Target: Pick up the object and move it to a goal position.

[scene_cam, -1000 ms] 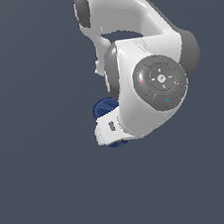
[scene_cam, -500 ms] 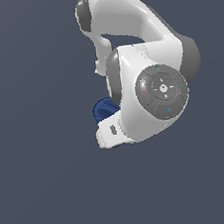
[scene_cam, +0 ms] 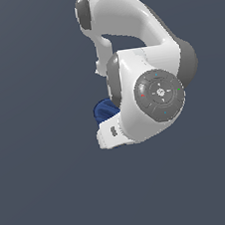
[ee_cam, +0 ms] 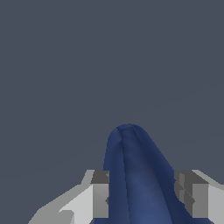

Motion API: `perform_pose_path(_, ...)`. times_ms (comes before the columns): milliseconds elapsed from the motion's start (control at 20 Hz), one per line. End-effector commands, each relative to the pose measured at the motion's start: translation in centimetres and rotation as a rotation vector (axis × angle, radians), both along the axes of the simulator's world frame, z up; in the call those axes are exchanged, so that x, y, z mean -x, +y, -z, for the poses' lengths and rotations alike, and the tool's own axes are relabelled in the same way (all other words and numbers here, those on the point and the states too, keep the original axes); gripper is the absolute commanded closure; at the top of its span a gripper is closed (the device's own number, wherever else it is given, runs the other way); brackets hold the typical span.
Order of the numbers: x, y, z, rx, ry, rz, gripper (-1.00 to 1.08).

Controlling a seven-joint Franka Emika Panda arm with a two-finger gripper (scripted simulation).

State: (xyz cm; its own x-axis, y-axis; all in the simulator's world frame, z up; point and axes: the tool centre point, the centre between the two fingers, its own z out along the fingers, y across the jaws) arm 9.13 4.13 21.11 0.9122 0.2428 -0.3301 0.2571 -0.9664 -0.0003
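Here, plain grey-blue ground (scene_cam: 50,193) fills the exterior view's left; nothing else lies on it there. Moving toward centre, a small patch of the dark blue object (scene_cam: 103,110) peeks out beside the arm's bulk, just above a white boxy part of the hand. Most of the object is hidden behind the arm in this view; handle and top not made out. Further toward the exterior view's right, the white arm (scene_cam: 139,35) curves down from the top edge into a large rounded joint with a dark grey circular cap (scene_cam: 159,94) facing the camera. Wrist view: the object (ee_cam: 135,175) sits between the two fingers of the gripper (ee_cam: 146,194), one grey finger pad (ee_cam: 100,194) against its one flank, the other pad (ee_cam: 188,194) at its other flank. Blue body runs away from the camera to a rounded end. Jaws are closed on the object, gripping it. Only bare ground shows beyond it.
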Motion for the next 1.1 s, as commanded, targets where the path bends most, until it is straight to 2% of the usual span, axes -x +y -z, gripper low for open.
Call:
perform_pose_path(0, 0.2, 0.0, 0.6, 0.0, 0.001, 0.0, -0.2)
perform_pose_path(450, 0.6, -0.2, 1.8, 0.0, 0.001, 0.0, -0.2)
perform_pose_path(500, 0.6, -0.2, 1.8, 0.0, 0.001, 0.0, 1.08)
perform_pose_path(1050, 0.6, -0.2, 1.7, 0.0, 0.001, 0.0, 1.08)
